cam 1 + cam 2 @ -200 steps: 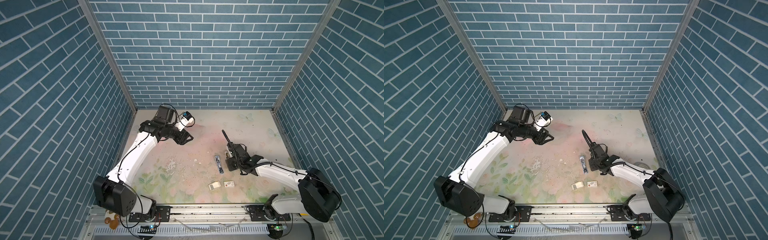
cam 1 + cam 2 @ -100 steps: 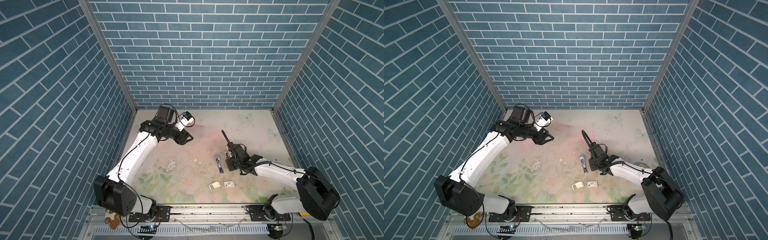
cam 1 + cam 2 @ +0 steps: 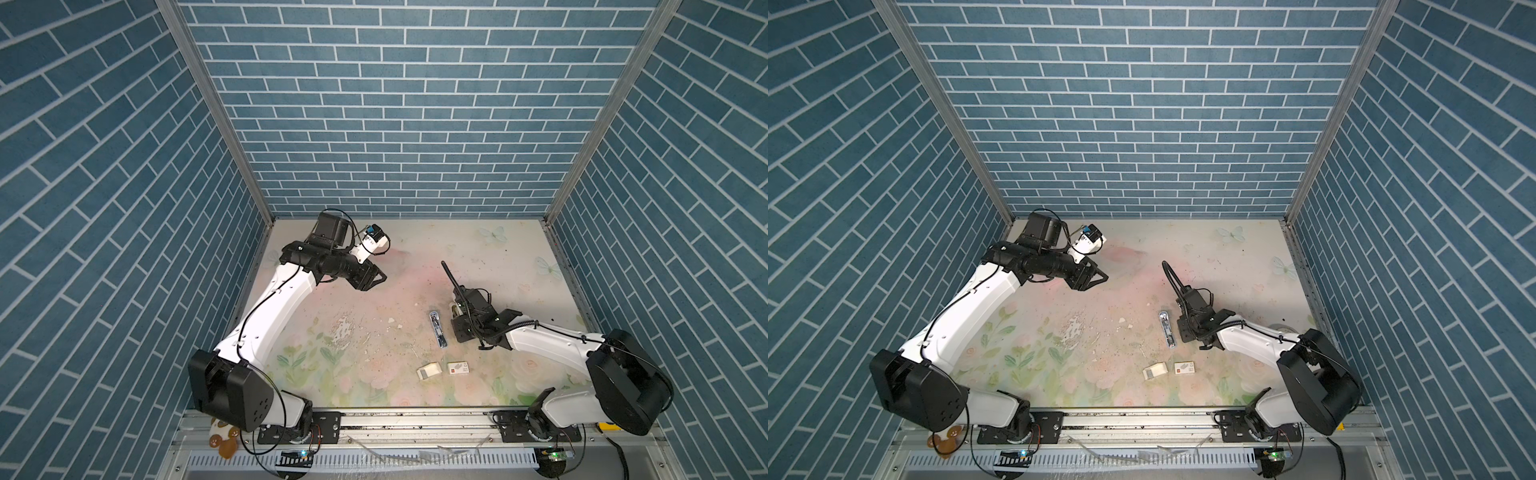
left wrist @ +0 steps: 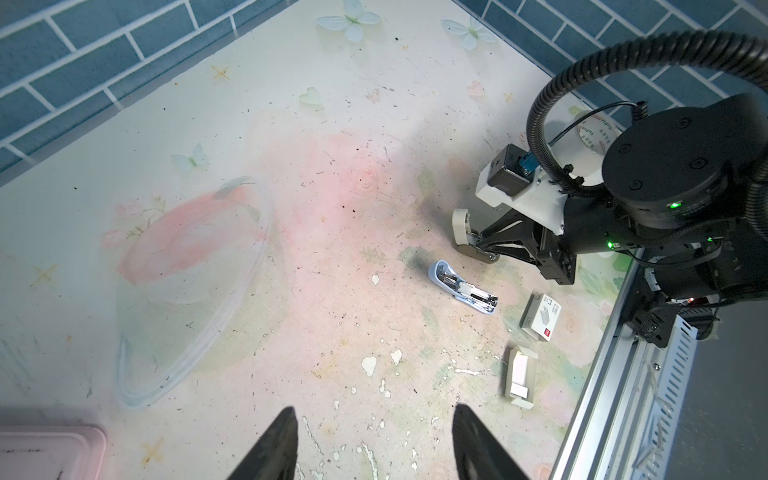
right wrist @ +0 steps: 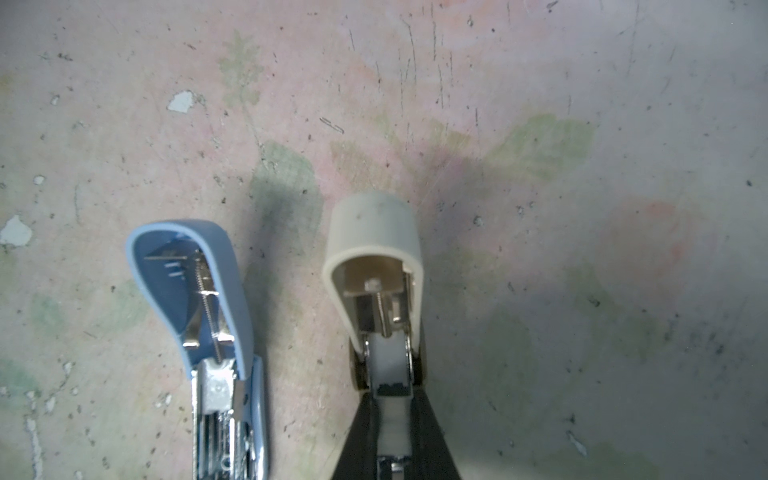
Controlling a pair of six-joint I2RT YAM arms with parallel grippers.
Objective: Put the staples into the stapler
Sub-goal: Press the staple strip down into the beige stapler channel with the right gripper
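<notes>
Nearby, blue stapler (image 5: pixel 216 361) lies beside cream stapler (image 5: pixel 374 249) clamped in right fingers (image 5: pixel 361 436); left fingers (image 4: pixel 274 449) apart, empty.

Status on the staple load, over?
Left pincer open, empty. Right pincer shut on opened beige stapler. Staple tray and sleeve on table, ungripped. Blue stapler lies open alongside.

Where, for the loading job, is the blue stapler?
In a top view the blue stapler lies open right of centre, just left of the right gripper and its cream stapler.
</notes>
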